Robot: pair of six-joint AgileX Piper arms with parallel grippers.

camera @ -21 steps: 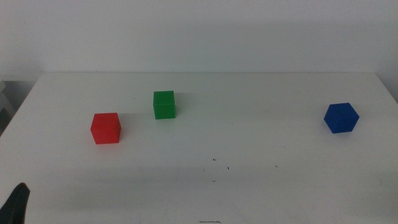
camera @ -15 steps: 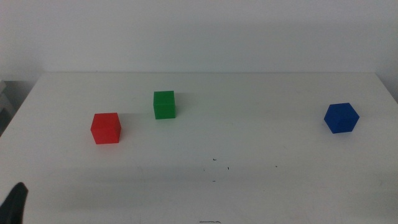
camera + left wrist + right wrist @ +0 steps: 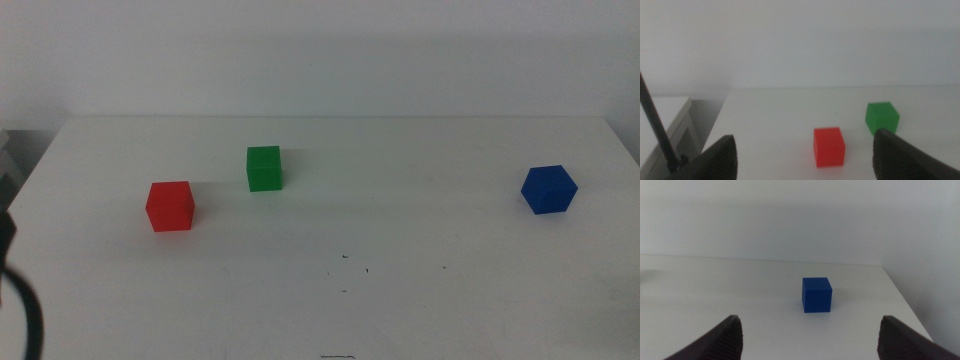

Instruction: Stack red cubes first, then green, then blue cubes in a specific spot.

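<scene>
While both hands gape wide, red cube, green & blue sit apart, unstacked.

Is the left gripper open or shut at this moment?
Open. In the left wrist view the left gripper has its two dark jaws far apart, with the red cube showing on the table between them, not yet held.

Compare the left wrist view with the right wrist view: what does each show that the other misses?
Only the left wrist view shows the red cube and the green cube, both resting apart on the table, ahead of the open left gripper. Only the right wrist view shows the blue cube, alone ahead of the open right gripper. Both show white tabletop, a plain wall behind, and empty jaws touching no cube.
</scene>
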